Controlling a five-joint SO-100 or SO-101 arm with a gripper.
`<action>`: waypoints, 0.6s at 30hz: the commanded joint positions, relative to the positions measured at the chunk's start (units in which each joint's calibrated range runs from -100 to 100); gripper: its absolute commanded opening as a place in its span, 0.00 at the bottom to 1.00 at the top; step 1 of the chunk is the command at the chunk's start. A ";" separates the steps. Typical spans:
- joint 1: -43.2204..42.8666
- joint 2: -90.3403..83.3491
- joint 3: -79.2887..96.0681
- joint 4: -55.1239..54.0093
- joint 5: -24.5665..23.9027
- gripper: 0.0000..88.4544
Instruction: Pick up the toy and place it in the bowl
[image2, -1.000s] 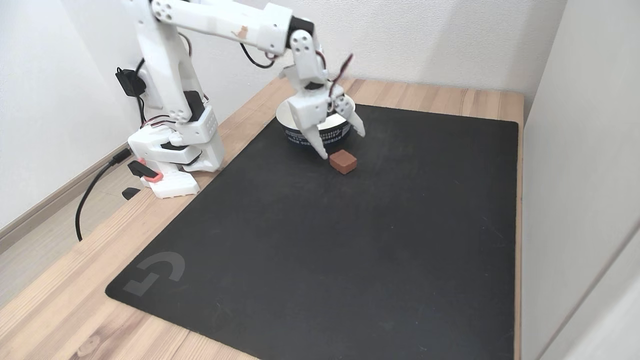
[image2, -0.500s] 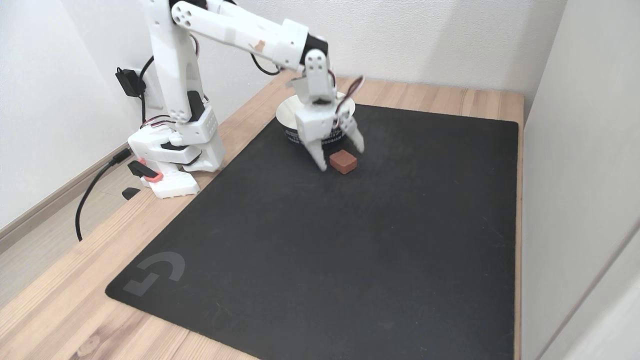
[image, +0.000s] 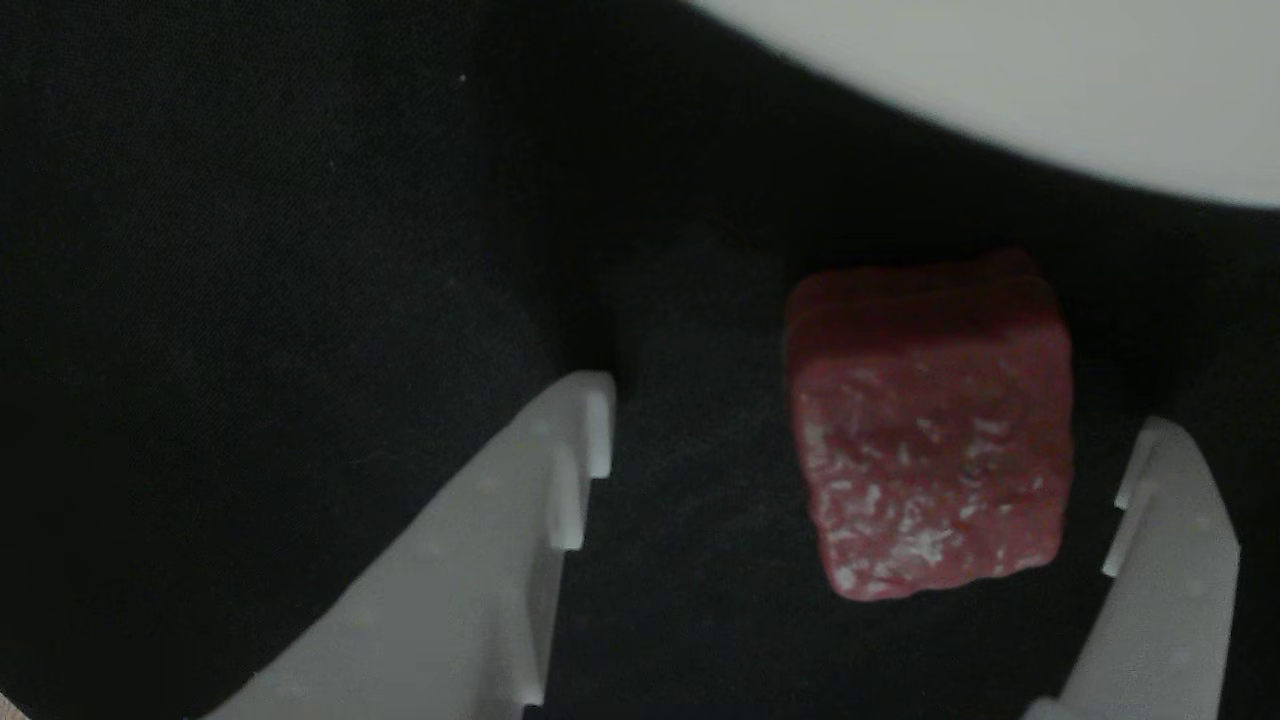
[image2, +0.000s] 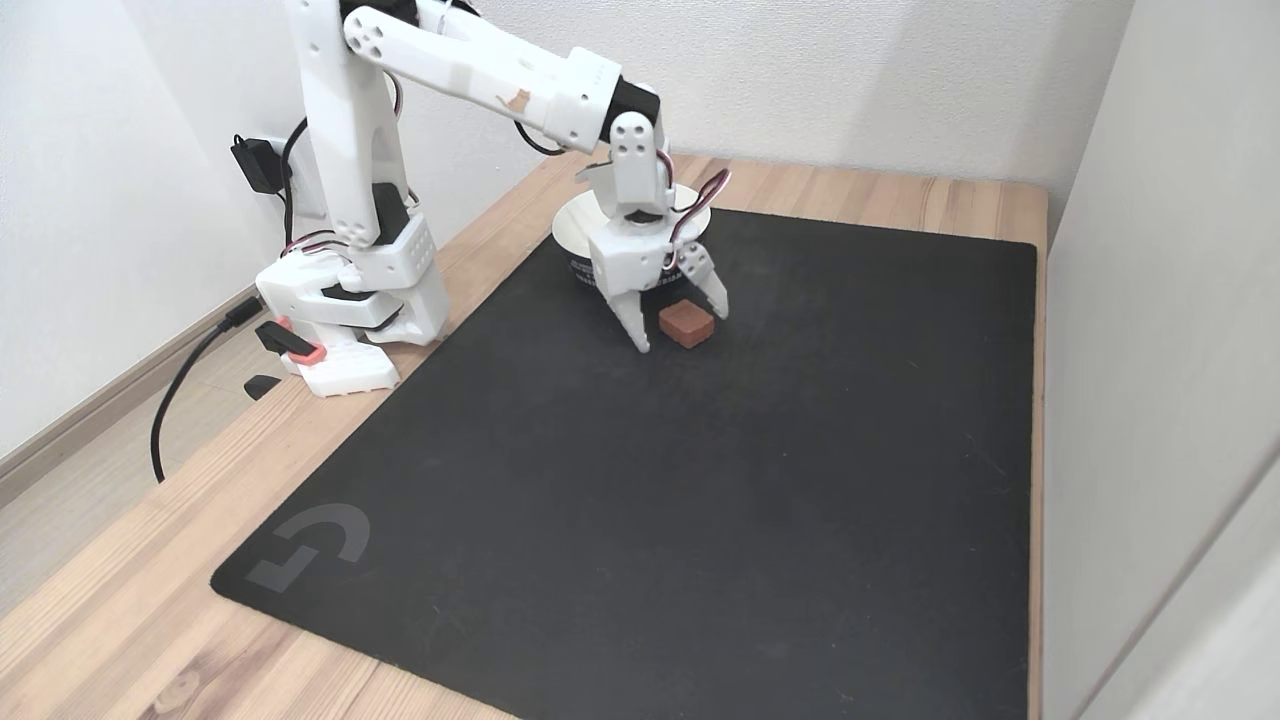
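A: Toy (image2: 686, 324) pos?

B: Centre-top of the fixed view, flat on the black mat (image2: 620, 520), just below-right of the bowl (image2: 578, 232). Not touching the bowl; a strip of mat shows between them in the other view.

A: End effector?

B: End effector (image2: 680, 327) is spread wide, pointing down, fingers on either side of the toy. In the fixed view one finger (image2: 634, 325) stands left of the toy and the other sits at its upper right. Tips low near the mat; can't tell if they touch it.

A: Any contact w/ the toy?

B: None seen. In the other view the toy (image: 930, 430) sits right of centre, with a clear gap to the left finger (image: 480, 560) and a thin dark gap to the right finger (image: 1165, 560). So toy is off-centre, nearer the right finger.

A: Toy look?

B: Dark red cube, rough faces w/ whitish flecks, resting square on the mat.

A: Bowl in the other view?

B: Off-white curved edge (image: 1020, 90) across the upper right corner, above the toy.

A: Rest of the scene?

B: White arm base (image2: 345, 300) at upper left of the fixed view on the wooden desk (image2: 130, 600), cables trailing off left. Mat covers most of the desk and has a grey logo (image2: 310, 545) at lower left.
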 joint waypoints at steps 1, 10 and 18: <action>0.16 0.14 -1.23 -0.53 0.32 0.39; -0.17 0.06 -0.87 -3.74 -0.15 0.04; -0.17 -0.11 -0.87 -3.74 -0.15 0.03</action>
